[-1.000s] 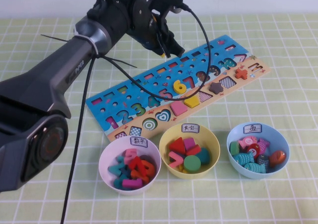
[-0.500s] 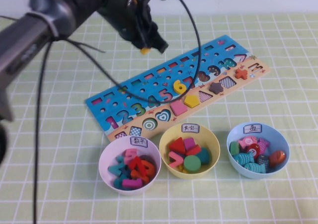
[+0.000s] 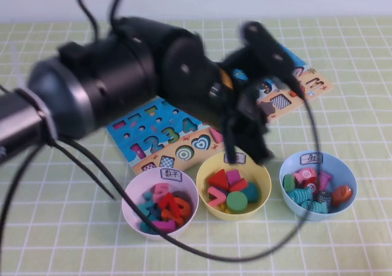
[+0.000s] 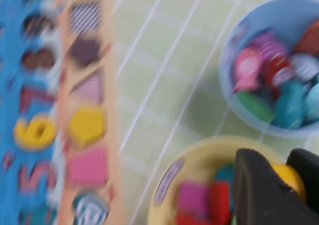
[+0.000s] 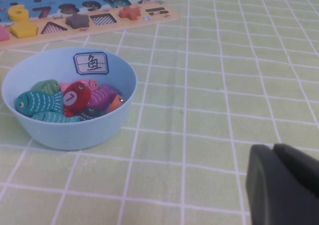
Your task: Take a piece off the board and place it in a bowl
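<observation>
A: Where do we see the piece (image 4: 288, 177)?
B: Only from the left wrist: a yellow lump pinched between the two dark fingers (image 4: 259, 195) of the left gripper (image 4: 281, 187), above the yellow bowl (image 4: 199, 160). From the high view we cannot make it out; the arm blurs across the middle of the desk, with the left gripper (image 3: 248, 142) over the yellow bowl's (image 3: 233, 183) far rim.
A: And the blue bowl (image 3: 317, 185)?
B: Toward the desk's near right corner, holding fish-shaped toys and a white label on its rim. The right wrist view shows it closest (image 5: 70, 98), fish pieces inside, standing just near of the board (image 5: 89, 10).
A: The board (image 3: 184, 132) itself?
B: Slanting across the middle of the desk, partly hidden by the arm. The left wrist view shows its yellow 6 (image 4: 34, 132) and yellow pentagon (image 4: 87, 126) seated.
A: The right gripper (image 5: 284, 185)?
B: Low over bare cloth by the right edge, fingers pressed together, holding nothing.
A: The pink bowl (image 3: 160, 202)?
B: Near edge, left of the yellow one.
</observation>
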{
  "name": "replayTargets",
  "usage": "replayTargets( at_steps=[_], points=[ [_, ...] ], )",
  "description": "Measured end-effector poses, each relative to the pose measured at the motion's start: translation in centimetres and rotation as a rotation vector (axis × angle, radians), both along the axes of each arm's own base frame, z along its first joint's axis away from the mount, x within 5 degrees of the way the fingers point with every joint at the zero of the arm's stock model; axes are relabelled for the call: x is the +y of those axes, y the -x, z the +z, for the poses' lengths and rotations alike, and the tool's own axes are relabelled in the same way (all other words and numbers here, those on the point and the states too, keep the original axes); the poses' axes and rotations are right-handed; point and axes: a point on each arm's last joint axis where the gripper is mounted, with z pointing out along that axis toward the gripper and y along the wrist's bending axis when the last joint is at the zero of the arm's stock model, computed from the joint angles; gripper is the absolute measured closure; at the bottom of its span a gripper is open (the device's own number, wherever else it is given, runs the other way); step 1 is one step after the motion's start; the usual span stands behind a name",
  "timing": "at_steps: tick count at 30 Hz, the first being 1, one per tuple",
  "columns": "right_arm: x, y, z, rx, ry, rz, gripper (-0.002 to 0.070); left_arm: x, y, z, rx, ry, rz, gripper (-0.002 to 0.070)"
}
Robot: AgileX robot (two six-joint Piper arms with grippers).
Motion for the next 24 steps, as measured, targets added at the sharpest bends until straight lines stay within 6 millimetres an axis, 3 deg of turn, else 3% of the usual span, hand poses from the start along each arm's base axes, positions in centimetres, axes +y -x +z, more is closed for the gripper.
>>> replayTargets(
  at_steps=[4, 8, 14, 19, 22, 24],
  points=[
    [0.0, 0.0, 0.0, 0.000, 0.000, 0.000, 0.0694, -3.1, 1.4, -0.4, -0.085, 0.055, -0.094, 0.0594],
    [0.0, 0.0, 0.0, 0.001, 0.000, 0.000, 0.0694, -5.1, 1.4, -2.2, -0.070, 0.098, -0.103, 0.0594],
    [0.0, 0.0, 0.0, 0.001, 0.000, 0.000, 0.0694, -6.8, 0.9, -5.6, 0.006, 0.121, -0.121, 0.0594],
    [0.0, 0.0, 0.0, 0.001, 0.000, 0.000, 0.0694, -7.5, 0.6, -7.3, 0.036, 0.132, -0.131, 0.0592],
    [0.0, 0.0, 0.0, 0.001, 0.000, 0.000, 0.0694, -7.8, 0.3, -7.9, 0.023, 0.133, -0.131, 0.0534],
    [0.0, 0.0, 0.0, 0.001, 0.000, 0.000, 0.0694, -8.0, 0.2, -8.2, 0.018, 0.147, -0.126, 0.0432]
  ],
)
